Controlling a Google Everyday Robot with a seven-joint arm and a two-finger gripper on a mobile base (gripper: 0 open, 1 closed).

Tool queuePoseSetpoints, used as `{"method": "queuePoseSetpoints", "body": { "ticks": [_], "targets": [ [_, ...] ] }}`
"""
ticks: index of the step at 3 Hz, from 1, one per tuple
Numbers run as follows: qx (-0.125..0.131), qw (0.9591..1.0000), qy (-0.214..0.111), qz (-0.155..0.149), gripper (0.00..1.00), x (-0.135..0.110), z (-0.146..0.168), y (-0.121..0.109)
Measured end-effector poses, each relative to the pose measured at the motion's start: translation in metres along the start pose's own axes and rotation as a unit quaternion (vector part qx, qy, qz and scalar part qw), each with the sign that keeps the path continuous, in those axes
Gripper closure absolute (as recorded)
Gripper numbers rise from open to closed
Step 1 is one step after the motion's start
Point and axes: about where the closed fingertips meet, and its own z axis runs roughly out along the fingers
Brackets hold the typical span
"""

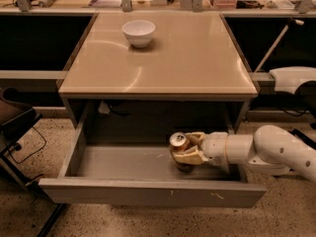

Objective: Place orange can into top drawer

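Note:
The top drawer (pixel 123 168) is pulled out wide below the tabletop, its grey floor showing and its flat front panel (pixel 148 194) scuffed white. The orange can (pixel 178 143), with its silver top up, stands inside the drawer toward the right side. My gripper (pixel 183 151) reaches in from the right on a white arm, and its tan fingers (pixel 190 157) are opening around the can's body. The can's base is low, at or near the drawer floor; I cannot tell whether it touches.
A white bowl (pixel 138 32) sits at the back of the beige tabletop (pixel 163 58). A dark chair (pixel 15 122) stands at the left. A white robot part (pixel 294 78) is at the right. Cluttered benches run along the back.

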Motion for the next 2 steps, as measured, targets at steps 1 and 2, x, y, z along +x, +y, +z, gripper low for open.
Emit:
{"method": "queuePoseSetpoints", "body": {
  "ticks": [1, 2],
  "targets": [
    [0.0, 1.0, 0.0, 0.0, 0.11, 0.0, 0.0, 0.0],
    [0.0, 1.0, 0.0, 0.0, 0.0, 0.0, 0.0, 0.0]
  ]
}}
